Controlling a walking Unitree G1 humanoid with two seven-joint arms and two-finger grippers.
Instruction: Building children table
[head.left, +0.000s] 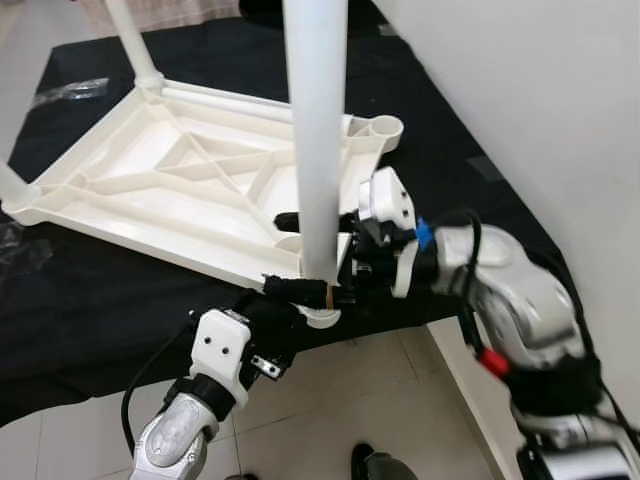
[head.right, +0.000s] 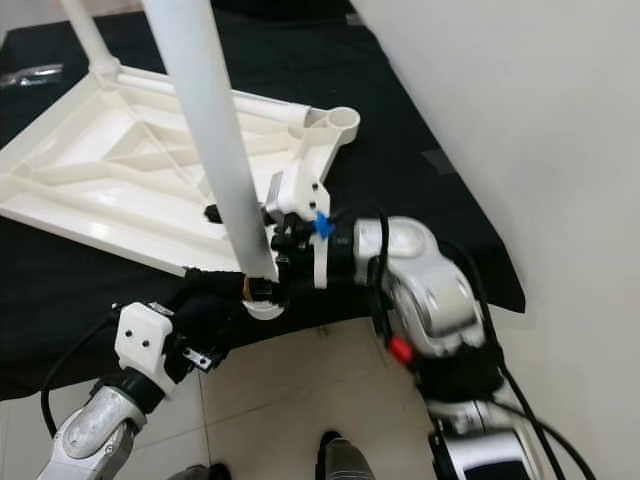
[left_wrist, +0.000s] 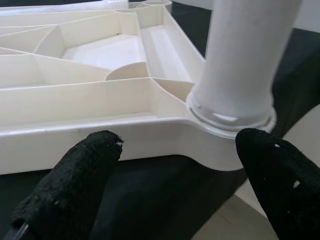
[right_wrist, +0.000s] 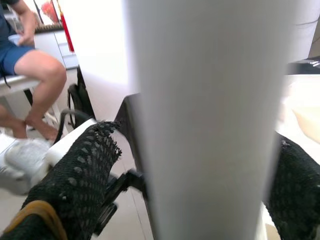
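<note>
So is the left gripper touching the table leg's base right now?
Apart. In the left wrist view the left gripper is open, its fingers spread below the tabletop edge, with clear space between them and the table leg seated in its corner socket.

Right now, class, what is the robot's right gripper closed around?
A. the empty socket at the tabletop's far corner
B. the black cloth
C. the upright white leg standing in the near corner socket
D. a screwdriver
C: the right gripper has its black fingers on either side of the upright white leg, low down, just above the near corner socket.
</note>
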